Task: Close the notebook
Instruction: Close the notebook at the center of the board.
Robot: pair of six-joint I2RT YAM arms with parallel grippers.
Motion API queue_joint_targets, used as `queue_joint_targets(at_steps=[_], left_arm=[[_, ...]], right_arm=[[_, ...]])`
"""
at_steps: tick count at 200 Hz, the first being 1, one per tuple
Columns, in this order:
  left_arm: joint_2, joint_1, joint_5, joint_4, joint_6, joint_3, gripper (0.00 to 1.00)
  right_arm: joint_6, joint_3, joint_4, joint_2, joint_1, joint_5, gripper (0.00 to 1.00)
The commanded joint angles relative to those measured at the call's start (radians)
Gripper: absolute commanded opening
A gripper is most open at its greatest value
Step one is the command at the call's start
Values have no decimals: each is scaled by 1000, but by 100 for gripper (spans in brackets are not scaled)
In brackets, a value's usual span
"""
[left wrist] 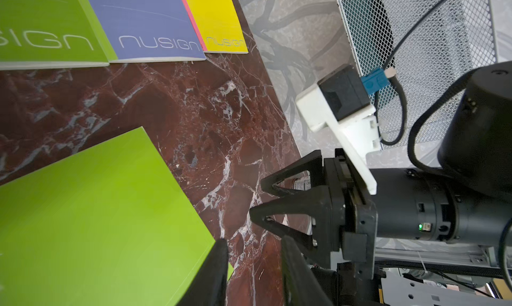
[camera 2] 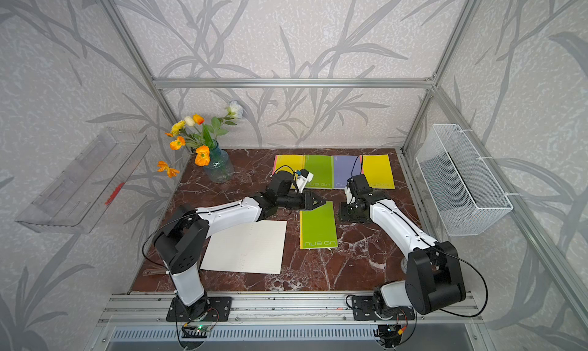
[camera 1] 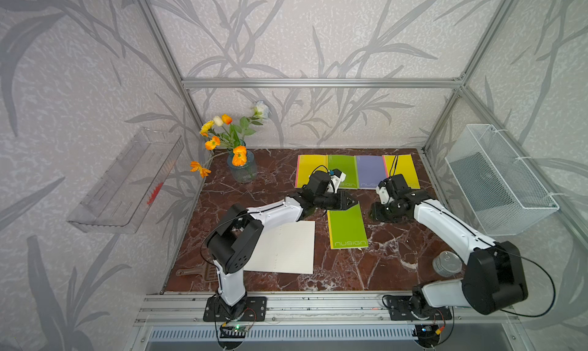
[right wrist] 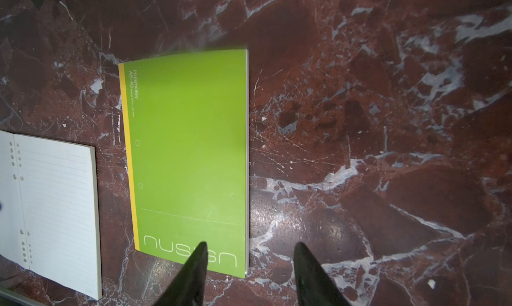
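Red-brown marble tabletop (camera 1: 397, 257), framed in aluminium against leaf-patterned wallpaper, carries the green notebook (camera 1: 346, 228) near its centre. The notebook lies flat and closed, cover up, with its lettering toward the robot. The left gripper (camera 1: 352, 203) sits at the notebook's far edge with its jaws parted and nothing between them. In the left wrist view, one finger (left wrist: 216, 274) overlaps the cover's corner, though contact cannot be judged. The left arm reaches diagonally from its base at the near-left rail, elbow raised, forearm stretched over an open lined pad (camera 1: 286, 247) and wrist turned toward the robot's right. The right gripper (camera 1: 377, 215) hangs just beside the notebook's far right corner and apart from it, jaws also spread and empty. The right arm is folded back at the elbow, with the wrist tipped down toward the marble. Behind both arms, a row of closed notebooks (camera 1: 370, 171) — yellow, green, purple, yellow — lines the back edge. A vase of orange flowers (camera 1: 241, 165) stands at the far left.
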Motion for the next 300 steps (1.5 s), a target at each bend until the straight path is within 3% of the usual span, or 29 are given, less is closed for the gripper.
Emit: queue_joint_targets(at_steps=[1,42,68,149,300], left_arm=[[-71,-2,-81,-120,83,-15,34],[-137,-3,-271,-332,128,-75,34],[-145,-3,-325,-399,112,-102,34],[-119,-9,-350,-384,25,-198,39],[44,-46,-316,-448,27,-71,40]], right_arm=[[-14,2,-1,-2,-1,-17,51],[-14,-8,28,31,25,-41,52],[-4,-3,50,85,45,-39,58],[27,-22,120,199,96,-29,58],[31,-41,160,267,99,-18,54]])
